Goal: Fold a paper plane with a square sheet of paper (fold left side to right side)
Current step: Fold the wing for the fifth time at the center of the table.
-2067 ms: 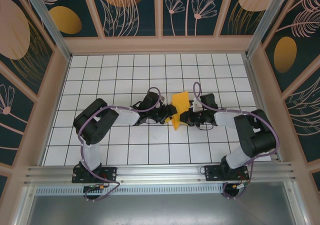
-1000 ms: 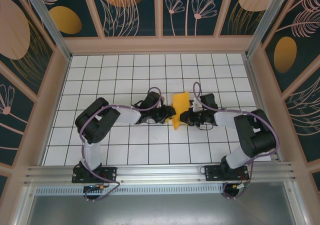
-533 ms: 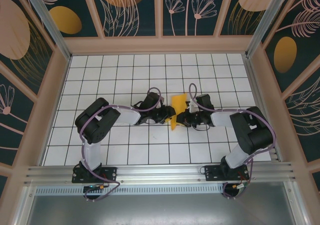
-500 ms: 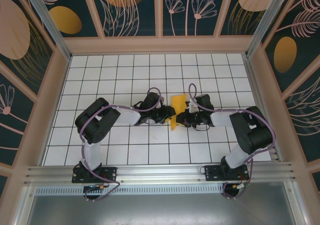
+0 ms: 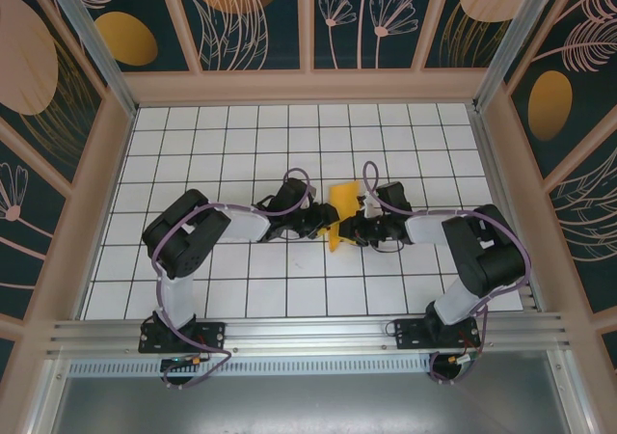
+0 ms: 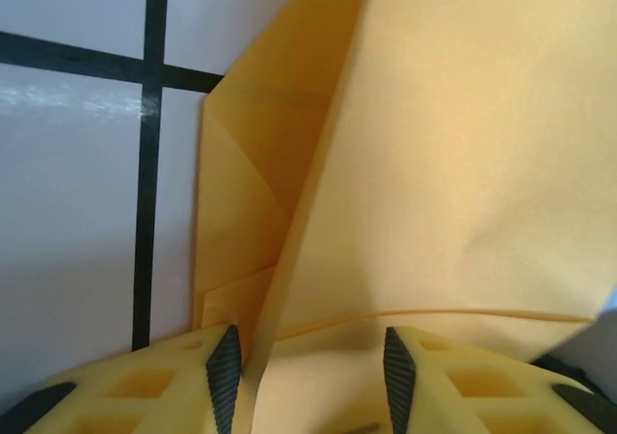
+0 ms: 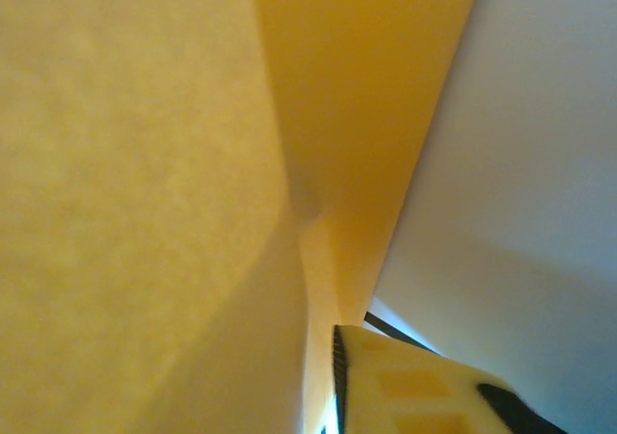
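The square sheet of paper [image 5: 339, 203] is orange-yellow and folded into a narrow, pointed paper plane shape. It stands on edge between the two grippers at mid-table. My left gripper [image 5: 325, 224] reaches it from the left. In the left wrist view its pads [image 6: 224, 374] stand apart, and a raised fold of the paper [image 6: 463, 164] runs between them, close to the left pad. My right gripper [image 5: 350, 228] meets the paper from the right. In the right wrist view one finger [image 7: 405, 386] lies flat against the paper [image 7: 125, 164]. The other finger is hidden behind it.
The white grid-tiled table [image 5: 231, 145] is walled on three sides by patterned panels [image 5: 255, 19]. Both arms lie low, with elbows out toward the side walls. An aluminium rail [image 5: 308, 333] runs along the near edge.
The right gripper has shifted left toward the left gripper, and the paper between them now stands narrower. The left jaws have narrowed a little.
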